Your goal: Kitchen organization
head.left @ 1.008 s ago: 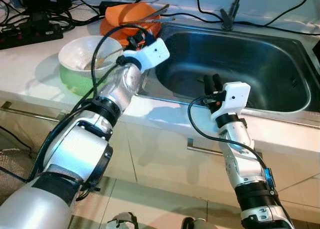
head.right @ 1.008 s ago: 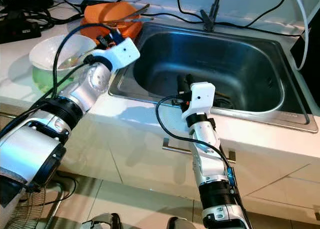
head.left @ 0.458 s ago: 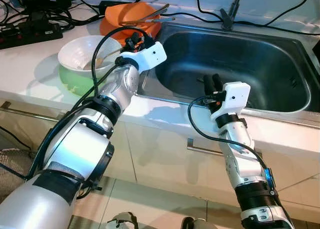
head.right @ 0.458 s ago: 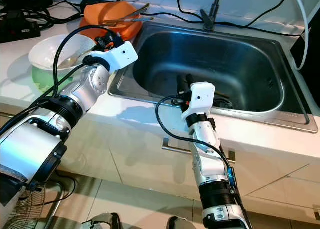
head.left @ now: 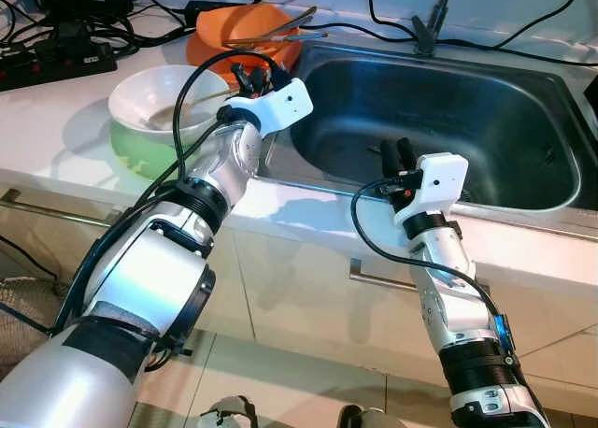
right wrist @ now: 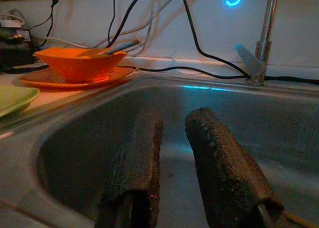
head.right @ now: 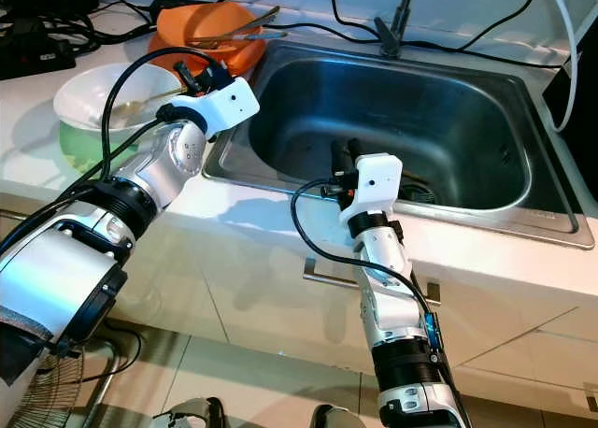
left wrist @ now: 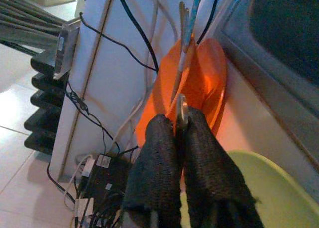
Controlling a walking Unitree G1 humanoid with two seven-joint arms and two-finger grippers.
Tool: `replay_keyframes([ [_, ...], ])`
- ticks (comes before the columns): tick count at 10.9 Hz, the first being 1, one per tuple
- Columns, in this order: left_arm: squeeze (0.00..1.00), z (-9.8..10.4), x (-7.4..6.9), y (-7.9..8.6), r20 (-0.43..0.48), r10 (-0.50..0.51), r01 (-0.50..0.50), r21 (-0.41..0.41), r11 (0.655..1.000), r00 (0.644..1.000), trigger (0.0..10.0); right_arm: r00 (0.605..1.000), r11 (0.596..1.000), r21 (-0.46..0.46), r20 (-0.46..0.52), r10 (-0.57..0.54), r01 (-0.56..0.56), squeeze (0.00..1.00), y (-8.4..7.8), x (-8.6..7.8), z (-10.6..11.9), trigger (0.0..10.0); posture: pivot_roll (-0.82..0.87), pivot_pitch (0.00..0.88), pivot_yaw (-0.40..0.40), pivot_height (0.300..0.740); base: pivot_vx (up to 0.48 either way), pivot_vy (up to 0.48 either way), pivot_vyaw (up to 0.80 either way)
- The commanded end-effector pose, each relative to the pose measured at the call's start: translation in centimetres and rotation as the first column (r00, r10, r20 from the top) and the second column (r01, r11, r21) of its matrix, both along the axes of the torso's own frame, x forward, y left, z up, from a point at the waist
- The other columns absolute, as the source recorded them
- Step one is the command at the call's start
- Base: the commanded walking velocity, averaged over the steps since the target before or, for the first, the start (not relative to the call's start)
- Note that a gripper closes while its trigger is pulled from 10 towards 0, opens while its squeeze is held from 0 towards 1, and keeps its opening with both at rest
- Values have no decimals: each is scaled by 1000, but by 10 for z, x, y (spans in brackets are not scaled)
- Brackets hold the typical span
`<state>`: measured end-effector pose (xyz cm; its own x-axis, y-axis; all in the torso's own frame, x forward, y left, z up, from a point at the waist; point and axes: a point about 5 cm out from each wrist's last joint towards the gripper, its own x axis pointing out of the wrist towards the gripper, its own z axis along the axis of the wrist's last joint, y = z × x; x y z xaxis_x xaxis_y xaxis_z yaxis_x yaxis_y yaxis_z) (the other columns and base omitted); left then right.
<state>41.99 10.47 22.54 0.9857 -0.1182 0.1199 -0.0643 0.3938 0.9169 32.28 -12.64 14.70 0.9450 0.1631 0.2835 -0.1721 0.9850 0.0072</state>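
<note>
White counter runs along the sink. On its left, the left gripper pinches a thin spoon over the green bowl's right rim, likely to move it. Far behind sits the orange bowl. The right gripper waits over the sink's near edge, fingers apart, grasping nothing.

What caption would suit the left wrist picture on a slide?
Left gripper pinching a thin utensil above the green bowl, with the orange bowl and chopsticks ahead.

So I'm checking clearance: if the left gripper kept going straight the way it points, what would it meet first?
Probably the orange bowl with chopsticks across it, straight ahead of the left gripper; depth is unclear.
</note>
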Motion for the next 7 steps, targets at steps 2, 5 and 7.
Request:
replay_keyframes([
  [2,0,7,1,-1,30,7,-7,9,1000,1000,0,999,1000,-3,-46,-23,23,0,-6,-3,-10,10000,12,97,-23,740,0,0,0],
  [5,0,25,2,-3,115,0,-1,9,1000,993,0,999,1000,-1,-45,-25,25,0,-6,-2,-10,10000,17,88,-22,740,0,0,0],
  [7,0,44,2,-6,204,-24,8,78,997,979,0,999,1000,3,-45,-25,25,0,-5,-1,-10,10000,21,81,-19,740,0,0,0],
])
